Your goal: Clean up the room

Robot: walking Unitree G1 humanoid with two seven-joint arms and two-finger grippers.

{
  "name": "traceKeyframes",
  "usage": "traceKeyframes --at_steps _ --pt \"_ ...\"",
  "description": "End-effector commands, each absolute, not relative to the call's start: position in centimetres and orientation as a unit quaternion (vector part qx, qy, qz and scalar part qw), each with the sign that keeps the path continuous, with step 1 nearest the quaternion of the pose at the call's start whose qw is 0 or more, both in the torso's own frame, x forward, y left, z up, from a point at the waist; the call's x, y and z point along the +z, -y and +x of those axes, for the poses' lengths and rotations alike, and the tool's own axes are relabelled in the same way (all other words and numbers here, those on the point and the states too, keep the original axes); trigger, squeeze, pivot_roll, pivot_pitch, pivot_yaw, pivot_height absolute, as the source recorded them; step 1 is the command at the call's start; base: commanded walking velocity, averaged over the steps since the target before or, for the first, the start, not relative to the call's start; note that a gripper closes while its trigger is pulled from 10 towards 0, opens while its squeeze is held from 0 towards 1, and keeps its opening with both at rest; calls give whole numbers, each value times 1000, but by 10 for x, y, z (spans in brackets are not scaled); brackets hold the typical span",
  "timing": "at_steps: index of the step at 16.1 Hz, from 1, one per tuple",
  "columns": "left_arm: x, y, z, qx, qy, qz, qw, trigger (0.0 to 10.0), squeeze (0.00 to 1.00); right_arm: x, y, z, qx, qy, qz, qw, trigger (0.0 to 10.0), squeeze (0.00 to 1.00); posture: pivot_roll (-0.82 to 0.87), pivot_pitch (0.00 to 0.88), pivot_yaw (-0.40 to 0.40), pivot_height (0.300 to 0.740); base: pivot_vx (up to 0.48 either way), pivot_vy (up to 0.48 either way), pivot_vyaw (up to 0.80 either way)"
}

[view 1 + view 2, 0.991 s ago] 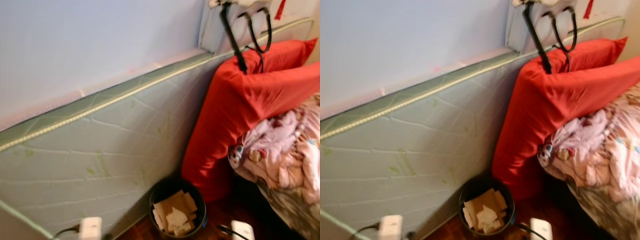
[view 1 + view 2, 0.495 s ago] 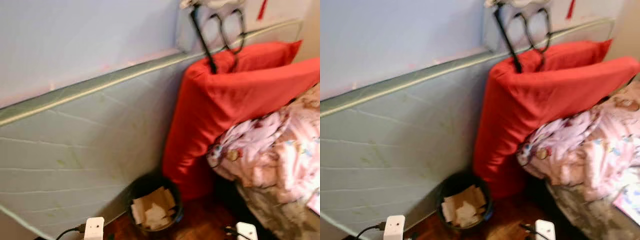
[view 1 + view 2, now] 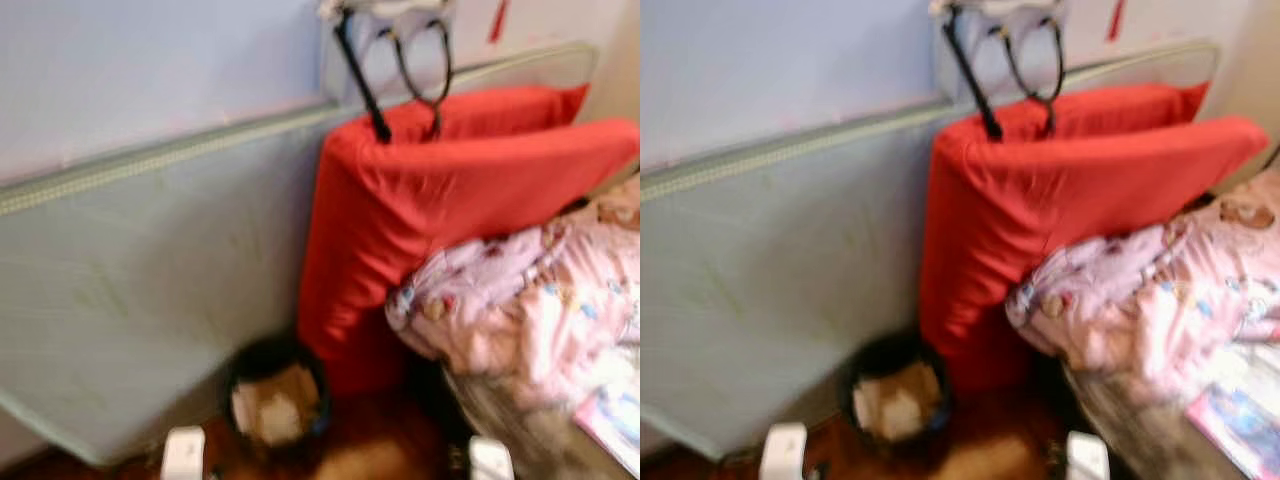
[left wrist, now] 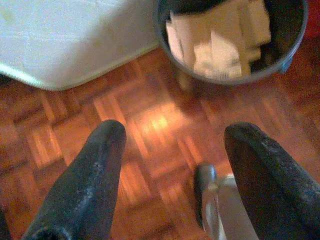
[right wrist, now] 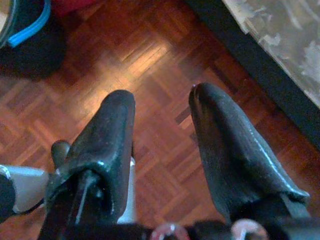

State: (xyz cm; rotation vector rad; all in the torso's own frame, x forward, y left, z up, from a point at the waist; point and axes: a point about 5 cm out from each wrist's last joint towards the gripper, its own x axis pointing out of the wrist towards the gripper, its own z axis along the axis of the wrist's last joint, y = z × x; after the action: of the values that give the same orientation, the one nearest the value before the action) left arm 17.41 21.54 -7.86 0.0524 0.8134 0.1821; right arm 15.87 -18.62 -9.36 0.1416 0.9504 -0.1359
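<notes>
Head view, bin: a dark waste bin (image 3: 275, 400) sits on the floor at the near middle, tucked against the foot of the mattress and just left of the red cushions. It's already got pale paper scraps (image 3: 272, 412) in it, so I'd guess that's where any rubbish is meant to go.

Head view, mattress: a grey-green mattress (image 3: 130, 290) stands on its long edge, leaning on the far wall, probably parked there to free up floor.

Head view, cushions: two big red cushions (image 3: 440, 190) are propped upright between the mattress and the bed on the right. A bag with black straps (image 3: 400, 50) hangs on the wall above them.

Head view, bedding: a crumpled pink blanket (image 3: 520, 310) is heaped on the bed at the right and slumps against the cushions. Looks like the untidiest thing here. Everything's a bit blurry, so I can't make out finer details.

Left wrist view: the left gripper (image 4: 172, 145) hangs over bare parquet floor (image 4: 150, 125) with its fingers spread wide and nothing between them. The bin is just ahead, with the mattress corner beside it.

Right wrist view: the right gripper (image 5: 162, 117) is also over the parquet, fingers parted a fair bit and empty, with the bed's edge (image 5: 280, 45) off to one side.

My read: nothing's been picked up yet. It's just scouting for something to tidy.
</notes>
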Motion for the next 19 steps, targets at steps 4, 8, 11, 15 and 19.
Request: traceKeyframes --at_steps 4,8,11,15,19 --pt "-87 -173 175 62 -427 -36 902 10000 0 -80 222 180 -76 -470 106 873 10000 0 91 0 -144 740 0 -308 0" --pt "-87 -171 176 42 -432 -34 900 10000 0 -80 222 180 -75 -470 103 873 10000 0 89 0 -150 740 0 -308 0" --pt "-88 -169 176 37 -435 -49 898 10000 0 -80 223 180 -73 -470 101 874 10000 0 87 0 -154 740 0 -307 0" --pt "-88 -170 175 58 -433 -66 897 10000 0 -80 223 181 -72 -471 99 873 10000 0 90 0 -157 740 0 -155 0" --pt "-87 -170 175 46 -432 -59 899 10000 0 -80 222 180 -67 -474 96 873 10000 0 89 0 -150 740 0 0 -192"
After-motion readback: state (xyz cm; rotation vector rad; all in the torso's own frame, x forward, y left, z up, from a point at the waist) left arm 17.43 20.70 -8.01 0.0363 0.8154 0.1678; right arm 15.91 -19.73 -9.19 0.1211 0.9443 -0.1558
